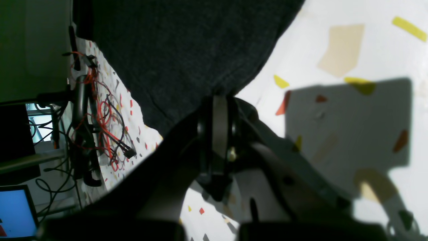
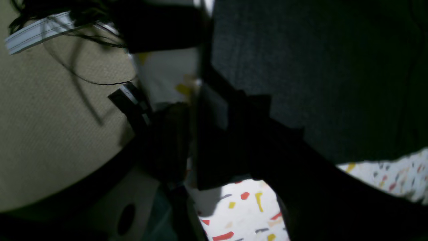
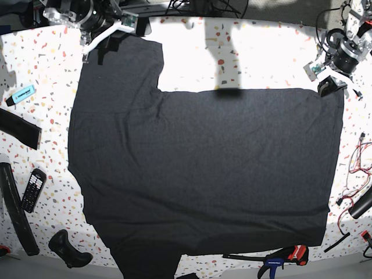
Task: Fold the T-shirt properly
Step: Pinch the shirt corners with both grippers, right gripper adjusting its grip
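The dark charcoal T-shirt [image 3: 203, 168] lies spread flat, plain side up, over most of the speckled table [image 3: 261, 52]. My left gripper [image 3: 327, 87] is at the shirt's far right corner. In the left wrist view its fingers [image 1: 217, 100] are shut on that corner of the T-shirt [image 1: 187, 50]. My right gripper [image 3: 107, 42] is at the far left, at the sleeve's edge. The right wrist view is dark: the right gripper [image 2: 190, 130] has its fingers apart with a strip of table between them, and the T-shirt [image 2: 317, 67] lies just beside one finger.
Left of the shirt lie a blue marker [image 3: 22, 93], a black strap [image 3: 17, 128], a black remote [image 3: 32, 189] and a black handle [image 3: 70, 249]. A clamp [image 3: 285, 256] sits at the near edge. Red and black cables [image 3: 354, 163] trail off the right edge.
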Robot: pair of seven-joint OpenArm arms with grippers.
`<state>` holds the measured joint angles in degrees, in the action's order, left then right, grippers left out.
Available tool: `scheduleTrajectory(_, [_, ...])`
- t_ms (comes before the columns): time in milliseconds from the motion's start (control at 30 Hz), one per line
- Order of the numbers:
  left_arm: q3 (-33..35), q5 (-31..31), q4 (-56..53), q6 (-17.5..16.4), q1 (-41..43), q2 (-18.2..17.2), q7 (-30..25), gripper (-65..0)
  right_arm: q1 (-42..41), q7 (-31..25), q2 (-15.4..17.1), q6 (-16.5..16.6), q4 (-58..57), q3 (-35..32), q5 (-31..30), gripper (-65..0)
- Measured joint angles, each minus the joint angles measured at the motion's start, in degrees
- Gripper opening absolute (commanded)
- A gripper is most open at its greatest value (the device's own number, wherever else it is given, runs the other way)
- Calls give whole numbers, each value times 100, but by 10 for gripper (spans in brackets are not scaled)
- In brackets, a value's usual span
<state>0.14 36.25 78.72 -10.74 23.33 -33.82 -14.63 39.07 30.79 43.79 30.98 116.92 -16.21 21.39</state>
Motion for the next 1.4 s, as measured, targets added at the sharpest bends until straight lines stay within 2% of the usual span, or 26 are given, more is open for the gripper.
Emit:
scheduleTrajectory(167, [0, 0, 0, 0, 0, 0, 0, -650, -2, 120, 4, -516, -13, 7, 739, -386])
scheduleTrajectory(233, [0, 0, 0, 0, 0, 0, 0, -650, -4, 118, 2, -592, -15, 26, 822, -387])
scheduleTrajectory(433, [0, 0, 0, 0, 0, 0, 0, -650, -4, 74, 4, -535, -15, 22, 619, -387])
scheduleTrajectory(567, [0, 0, 0, 0, 0, 0, 0, -650, -4, 72, 2, -184, -15, 22, 81, -387])
scheduleTrajectory(700, [0, 0, 0, 0, 0, 0, 0, -650, -4, 52, 4, -173, -15, 22, 20, -387])
scheduleTrajectory(800, [0, -2, 0, 0, 0, 0, 0, -650, -2, -33, 2, -157, -15, 22, 376, -387])
scheduleTrajectory(900, [0, -328, -2, 2, 0, 0, 4, -650, -2, -85, 2, -162, -15, 22, 728, -387])
scheduleTrajectory(967, [2, -503, -4, 2, 20, 15, 2, -650, -2, -96, 2, -173, -15, 22, 793, -387])
scheduleTrajectory(1133, [2, -503, -4, 0, 33, 33, 0, -650, -4, -273, 0, -188, -125, 22, 870, -387])
scheduleTrajectory(1333, [2, -503, -4, 0, 31, 33, 0, -650, 15, -645, 4, -433, -535, 20, 1185, -388])
scheduleTrajectory(1400, [2, -503, -4, -2, 31, 31, 0, -650, 22, -898, 4, -437, -656, 2, 1187, -422])
